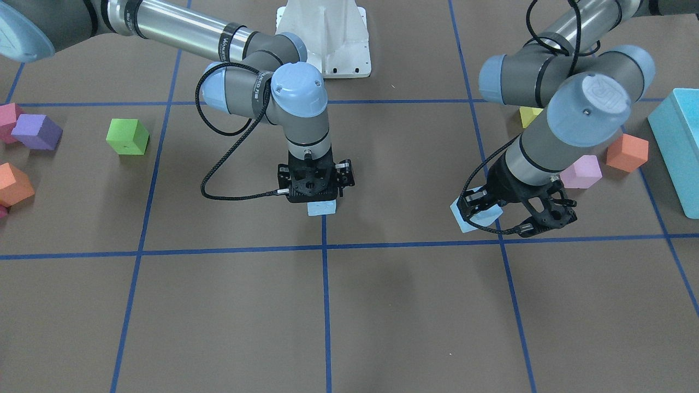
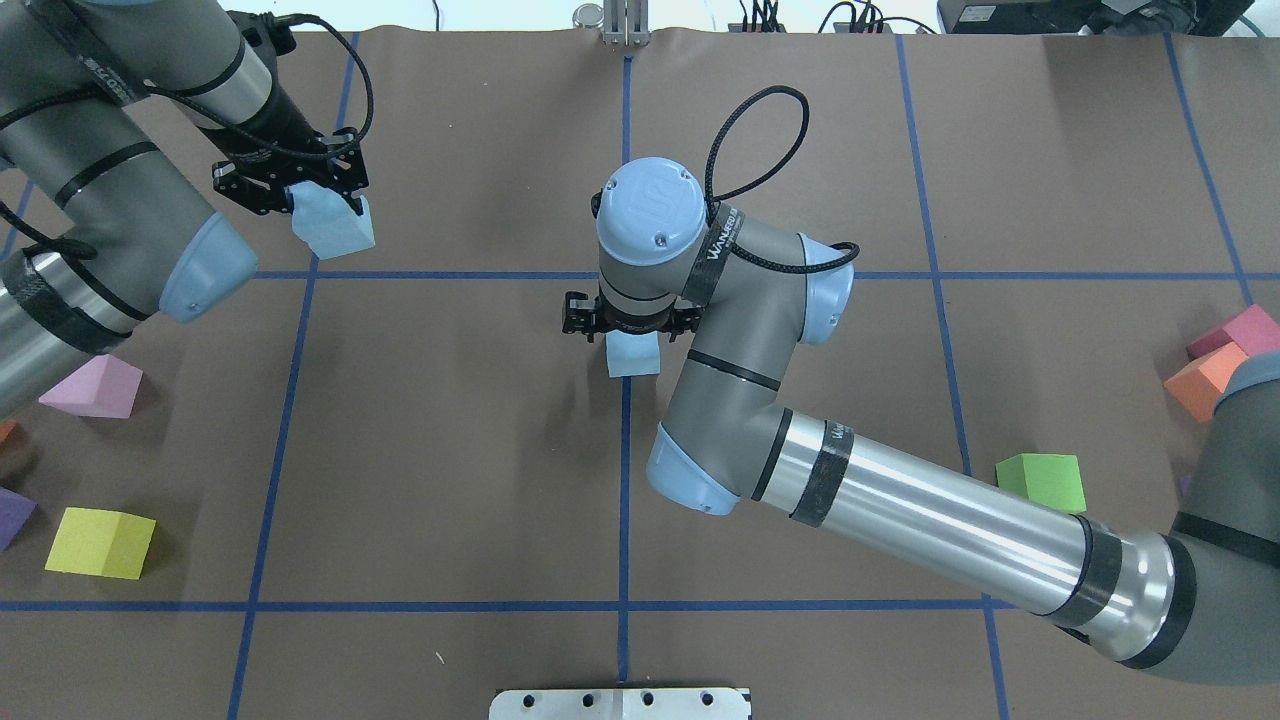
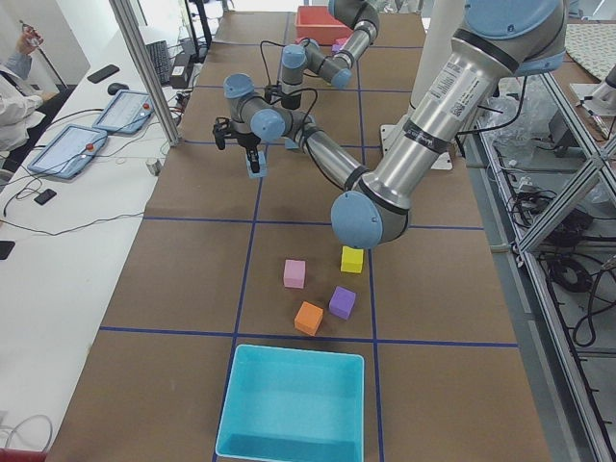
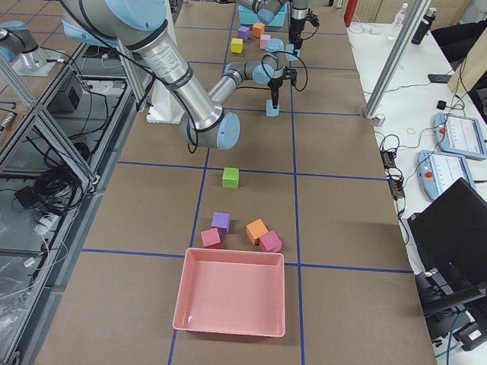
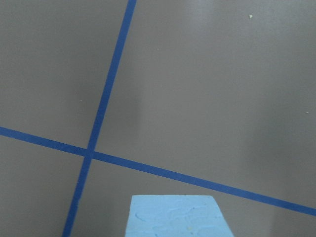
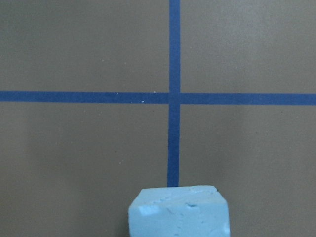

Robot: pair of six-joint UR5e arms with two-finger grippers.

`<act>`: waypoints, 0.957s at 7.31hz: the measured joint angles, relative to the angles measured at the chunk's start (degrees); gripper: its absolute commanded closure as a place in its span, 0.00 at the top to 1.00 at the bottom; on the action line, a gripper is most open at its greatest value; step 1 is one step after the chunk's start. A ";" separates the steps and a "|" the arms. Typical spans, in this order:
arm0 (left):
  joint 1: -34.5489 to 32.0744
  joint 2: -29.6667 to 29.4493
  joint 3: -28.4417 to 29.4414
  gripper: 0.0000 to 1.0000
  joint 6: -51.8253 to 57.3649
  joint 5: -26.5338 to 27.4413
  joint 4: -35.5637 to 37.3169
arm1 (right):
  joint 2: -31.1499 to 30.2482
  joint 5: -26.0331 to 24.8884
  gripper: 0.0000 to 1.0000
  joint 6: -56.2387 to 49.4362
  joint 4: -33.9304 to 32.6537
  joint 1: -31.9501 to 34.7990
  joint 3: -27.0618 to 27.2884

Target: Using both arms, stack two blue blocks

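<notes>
My left gripper is shut on a pale blue block and holds it tilted above the table, far left of the centre line. The front view shows this gripper and block on its right side. The left wrist view shows the block's top over a tape crossing. My right gripper points straight down, open over the second blue block at the table's centre line, low over the surface. This block also shows in the front view and the right wrist view. The fingers are mostly hidden.
A green cube, purple cube, orange cube and pink cube lie on my right side. A yellow cube, lilac cube, orange cube and turquoise bin lie on my left. A pink bin stands at the right end.
</notes>
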 measured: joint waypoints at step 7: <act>11.74 -16.04 9.91 0.53 -9.30 6.16 -0.08 | -17.09 11.65 1.00 -15.01 -0.74 16.70 13.99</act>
